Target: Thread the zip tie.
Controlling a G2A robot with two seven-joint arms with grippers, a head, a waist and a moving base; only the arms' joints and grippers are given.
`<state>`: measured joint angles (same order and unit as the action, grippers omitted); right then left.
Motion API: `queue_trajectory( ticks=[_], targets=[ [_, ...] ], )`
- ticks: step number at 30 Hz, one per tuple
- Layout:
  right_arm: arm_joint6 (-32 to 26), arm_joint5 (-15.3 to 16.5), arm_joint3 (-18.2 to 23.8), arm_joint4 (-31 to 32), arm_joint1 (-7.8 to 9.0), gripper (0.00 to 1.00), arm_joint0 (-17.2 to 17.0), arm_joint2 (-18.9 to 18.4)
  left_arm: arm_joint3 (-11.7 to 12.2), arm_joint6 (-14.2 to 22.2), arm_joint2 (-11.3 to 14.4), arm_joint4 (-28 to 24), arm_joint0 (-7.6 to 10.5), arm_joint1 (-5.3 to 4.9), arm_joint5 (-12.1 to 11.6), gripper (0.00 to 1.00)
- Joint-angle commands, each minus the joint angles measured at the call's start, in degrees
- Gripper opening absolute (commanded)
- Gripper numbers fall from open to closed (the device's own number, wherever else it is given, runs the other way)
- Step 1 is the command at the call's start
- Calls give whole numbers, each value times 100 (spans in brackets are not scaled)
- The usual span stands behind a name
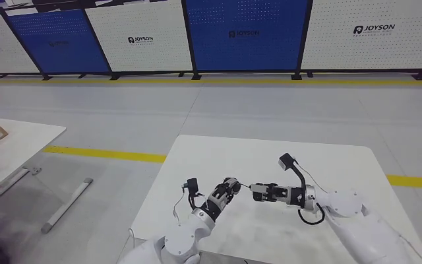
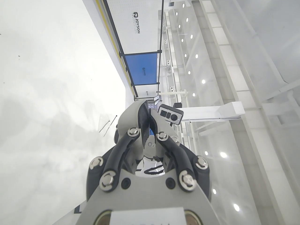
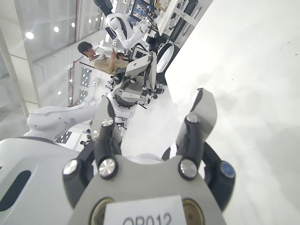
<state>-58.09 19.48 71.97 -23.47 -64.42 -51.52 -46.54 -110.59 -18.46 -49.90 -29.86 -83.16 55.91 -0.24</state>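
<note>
**Zip tie** (image 2: 110, 126): a thin dark strand just beside the tips of the left gripper (image 2: 148, 105). It hangs above the tabletop (image 1: 316, 158), about the middle and a little toward the near edge. A second thin line runs alongside it. You cannot tell whether that is its shadow or the other half of the strap.

**Left gripper**: fingers pressed together, pad against pad. By the look of it they are gripping the zip tie, though the pinch point is hidden between the pads. It is held off the tabletop with its tips turned toward the other arm.

**Right gripper** (image 3: 154, 97): fingers spread wide, with nothing between them. It faces the left gripper, tips near but apart.

**Step in hand (judged)**: one arm presents the strap while the other stands ready to take the free end. The strand is too fine to show whether the tail has already entered the head.

**Next move calls for (judged)**:
- Bring the open fingers around the loose end, and close them only once the strand lies squarely between the pads.
- Line the tail up with the slot in the head. The strap is limp and narrow, so a small tilt will miss.
- Keep the left grip firm so the head does not twist as you feed the tail.
</note>
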Motion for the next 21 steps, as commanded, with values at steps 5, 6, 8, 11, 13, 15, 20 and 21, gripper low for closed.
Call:
queue_trajectory(
  ticks=[5,6,8,11,13,15,20,21],
  targets=[
    [-33,0,-67,-58,-60,21,34,-13,-10,29,-69,118,-63,49,26,0],
    [-40,0,-76,-59,-67,18,33,-19,0,30,-69,151,-71,57,29,0],
    [-58,0,-106,-53,-85,18,32,-26,21,26,-65,221,-87,79,27,0],
    [-78,0,-136,-57,-108,10,33,-36,35,28,-67,294,-103,106,30,0],
    [-97,0,-155,-68,-124,0,32,-48,33,30,-74,333,-121,127,31,0],
    [-111,0,-165,-90,-140,0,25,-65,23,53,-97,329,-141,145,31,0],
    [-170,0,-193,-63,-172,0,24,-92,6,155,-143,355,-189,174,-5,44],
    [-175,0,-203,-55,-178,0,27,-96,6,155,-143,355,-189,174,-5,100]
  ],
)
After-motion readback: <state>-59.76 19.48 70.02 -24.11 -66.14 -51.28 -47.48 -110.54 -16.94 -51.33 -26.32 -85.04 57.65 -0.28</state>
